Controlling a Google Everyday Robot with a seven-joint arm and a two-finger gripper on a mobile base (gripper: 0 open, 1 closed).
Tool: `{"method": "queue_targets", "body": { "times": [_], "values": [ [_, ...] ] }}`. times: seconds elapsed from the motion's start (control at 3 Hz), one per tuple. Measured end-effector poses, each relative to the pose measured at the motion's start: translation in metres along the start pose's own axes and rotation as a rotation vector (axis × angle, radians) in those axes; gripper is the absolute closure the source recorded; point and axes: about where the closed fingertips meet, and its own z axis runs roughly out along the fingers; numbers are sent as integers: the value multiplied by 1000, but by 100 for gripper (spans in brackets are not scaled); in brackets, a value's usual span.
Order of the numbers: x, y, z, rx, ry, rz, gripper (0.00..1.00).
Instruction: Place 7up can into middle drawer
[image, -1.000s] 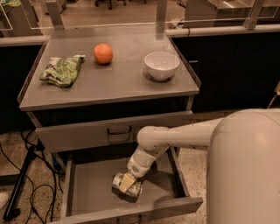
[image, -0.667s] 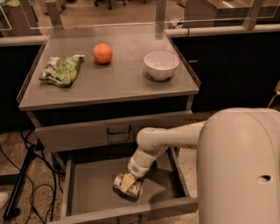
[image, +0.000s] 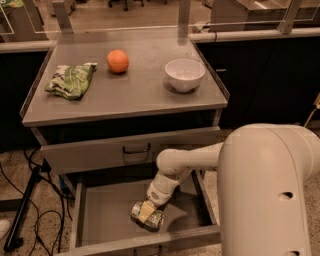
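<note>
The 7up can (image: 156, 221), pale silvery with green print, lies tilted on its side low over the floor of the open middle drawer (image: 107, 215), near the drawer's centre. My gripper (image: 145, 213) reaches down into the drawer from the right on a white arm. Its yellowish fingers (image: 144, 211) clasp the can across its middle. I cannot tell whether the can rests on the drawer floor or hangs just above it.
A shut upper drawer front with a black loop handle (image: 136, 149) sits just above my arm. On the counter top are a green-and-white snack bag (image: 71, 80), an orange (image: 117, 61) and a white bowl (image: 184, 74). Cables and a stand leg (image: 22, 210) lie on the floor at left.
The gripper and the can have stayed almost in place inside the drawer. The arm's white housing at right fills more of the view.
</note>
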Motion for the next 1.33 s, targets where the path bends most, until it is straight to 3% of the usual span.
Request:
{"method": "queue_targets", "body": {
  "times": [1.0, 1.33],
  "values": [
    [4, -25, 27, 33, 5, 50, 100],
    [4, -25, 27, 33, 5, 51, 74]
  ]
}}
